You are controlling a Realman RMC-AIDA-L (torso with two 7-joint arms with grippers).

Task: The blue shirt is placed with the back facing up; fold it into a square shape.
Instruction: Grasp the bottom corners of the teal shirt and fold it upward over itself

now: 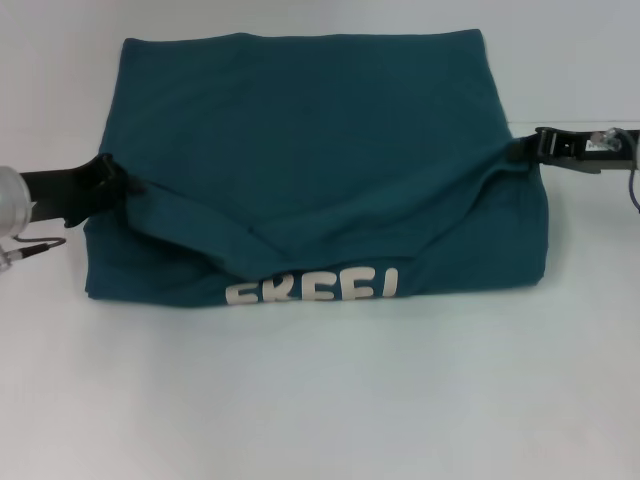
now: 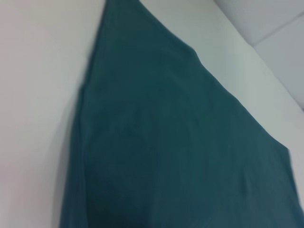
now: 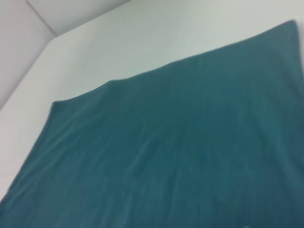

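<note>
Blue shirt on white table

Setting: looks like a lab or test bench, not a home.
Surface: plain white table, bare and uniform, filling the head view.
Surroundings: pale walls meet the table edge in the wrist views; no furnishings visible.
Equipment: black robot arm hardware enters from both sides, cable on the right.

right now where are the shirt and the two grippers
shirt (image 1: pixel 310 140), head view, on its flat top layer
left gripper (image 1: pixel 112 178), head view, at its tip on the shirt's edge
right gripper (image 1: pixel 522 148), head view, at its tip on the shirt's edge
</note>
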